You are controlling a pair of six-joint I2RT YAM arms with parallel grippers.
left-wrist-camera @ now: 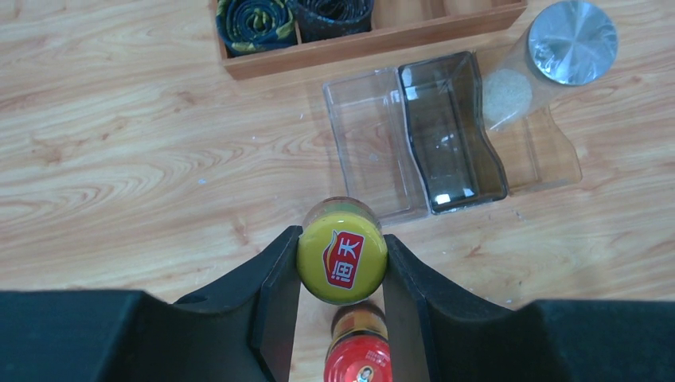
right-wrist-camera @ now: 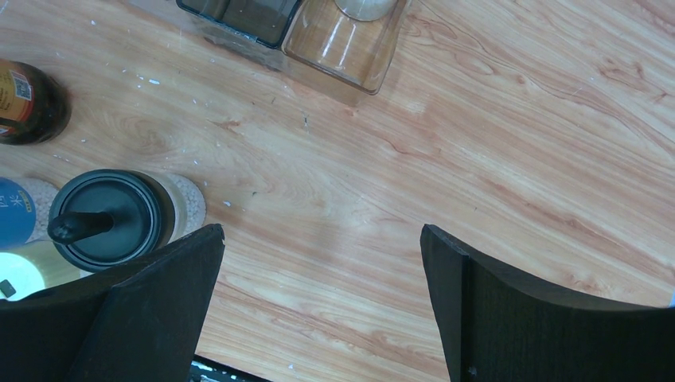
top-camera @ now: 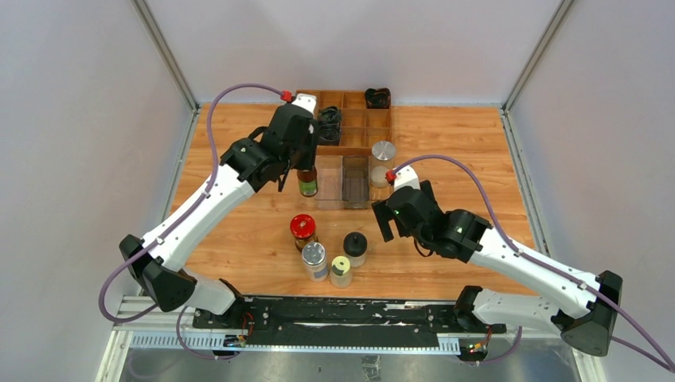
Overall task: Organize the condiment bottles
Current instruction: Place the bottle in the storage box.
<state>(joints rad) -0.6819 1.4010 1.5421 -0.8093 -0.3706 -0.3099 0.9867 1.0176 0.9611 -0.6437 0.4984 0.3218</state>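
My left gripper point(top-camera: 306, 169) point(left-wrist-camera: 342, 256) is shut on the yellow-green cap of a glass jar point(top-camera: 307, 183) point(left-wrist-camera: 342, 255), upright just left of the clear tray point(top-camera: 330, 191) point(left-wrist-camera: 366, 143). A silver-lidded jar point(top-camera: 383, 157) point(left-wrist-camera: 571, 41) stands in the tray's right end. A red-capped jar point(top-camera: 302, 228) point(left-wrist-camera: 358, 358), a silver-capped bottle point(top-camera: 314, 259), a pale-yellow-capped bottle point(top-camera: 341, 270) and a black domed-cap jar point(top-camera: 355, 247) point(right-wrist-camera: 103, 219) cluster near the front. My right gripper point(top-camera: 384, 221) point(right-wrist-camera: 322, 232) is open and empty, just right of the black-capped jar.
A wooden divided box point(top-camera: 374, 127) point(left-wrist-camera: 382, 36) with dark coiled bundles point(top-camera: 329, 123) stands at the back. A dark insert point(left-wrist-camera: 450, 131) lies in the tray's middle compartment. Grey walls close in the table on three sides.
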